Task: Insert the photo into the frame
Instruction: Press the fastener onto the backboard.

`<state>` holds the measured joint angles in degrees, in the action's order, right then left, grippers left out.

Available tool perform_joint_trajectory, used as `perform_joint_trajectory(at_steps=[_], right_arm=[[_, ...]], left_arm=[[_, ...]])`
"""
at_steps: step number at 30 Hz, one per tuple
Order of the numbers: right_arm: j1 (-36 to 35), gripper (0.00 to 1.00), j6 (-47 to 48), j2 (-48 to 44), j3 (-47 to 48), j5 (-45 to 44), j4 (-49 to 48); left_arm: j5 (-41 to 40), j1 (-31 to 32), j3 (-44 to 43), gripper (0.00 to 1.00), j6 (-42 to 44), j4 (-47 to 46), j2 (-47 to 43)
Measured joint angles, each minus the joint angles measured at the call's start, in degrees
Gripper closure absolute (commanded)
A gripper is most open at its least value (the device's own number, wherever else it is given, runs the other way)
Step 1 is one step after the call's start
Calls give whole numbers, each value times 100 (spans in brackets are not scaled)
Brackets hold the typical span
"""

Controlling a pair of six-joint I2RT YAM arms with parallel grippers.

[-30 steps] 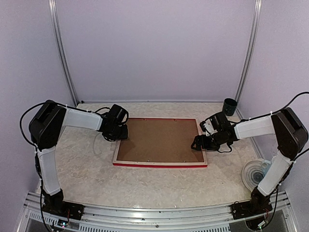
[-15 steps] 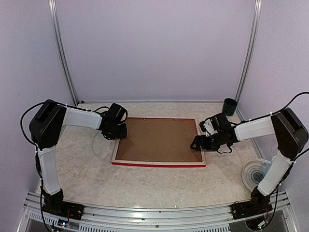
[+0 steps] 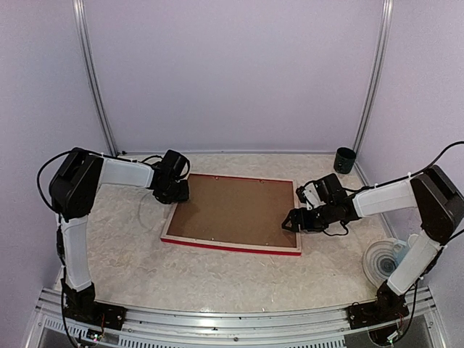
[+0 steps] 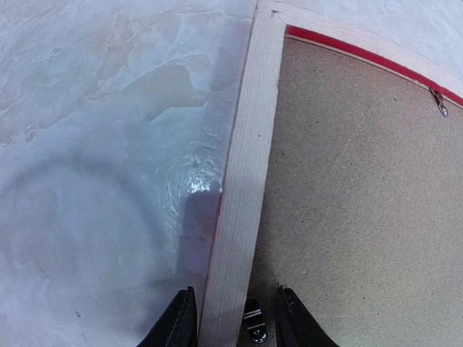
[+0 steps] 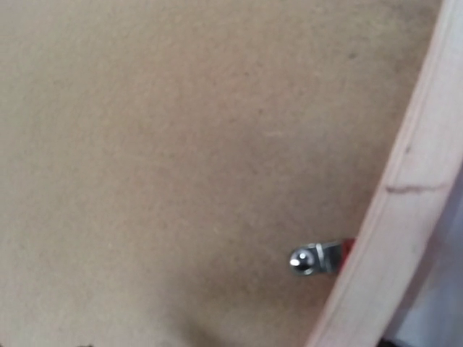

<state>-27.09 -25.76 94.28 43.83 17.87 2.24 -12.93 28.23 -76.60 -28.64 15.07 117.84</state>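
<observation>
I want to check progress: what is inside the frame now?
A brown panel fills the frame, with small metal clips at its edge. Anything under the panel is covered and cannot be seen.

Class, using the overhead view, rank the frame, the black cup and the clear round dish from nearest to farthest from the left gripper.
1. the frame: right at the left gripper, which straddles its left edge.
2. the black cup: far right corner.
3. the clear round dish: near right, diagonally across.
</observation>
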Motion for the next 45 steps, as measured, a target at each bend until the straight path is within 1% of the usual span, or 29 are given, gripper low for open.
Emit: perform_joint_trajectory(at_steps=[8, 12, 24, 26, 31, 34, 39, 40, 42, 45], right_arm=[[-352, 17, -203, -52, -17, -177, 50], [-404, 17, -225, -70, -2, -247, 118], [-435, 17, -223, -44, 120, -269, 343], [-437, 17, -221, -42, 138, -269, 382], [-442, 17, -219, -39, 160, -269, 435], [-442, 17, -216, -28, 184, -271, 472], [-442, 17, -216, -4, 234, -278, 546], [-442, 17, -216, -4, 236, -278, 549], [-442, 17, -216, -4, 236, -278, 551], [-442, 17, -216, -4, 236, -280, 551]], left_arm=[[-70, -109, -203, 63, 109, 20, 138], [-63, -131, -221, 66, 120, 42, 142], [70, -190, -221, 68, 129, 50, 142], [70, -192, -221, 70, 131, 55, 142], [90, -205, -221, 72, 157, 68, 142], [87, -205, -221, 80, 177, 68, 140], [83, -216, -221, 82, 284, 81, 125], [83, -216, -221, 82, 302, 81, 125], [83, -216, -221, 76, 328, 81, 125], [70, -214, -221, 73, 313, 79, 125]])
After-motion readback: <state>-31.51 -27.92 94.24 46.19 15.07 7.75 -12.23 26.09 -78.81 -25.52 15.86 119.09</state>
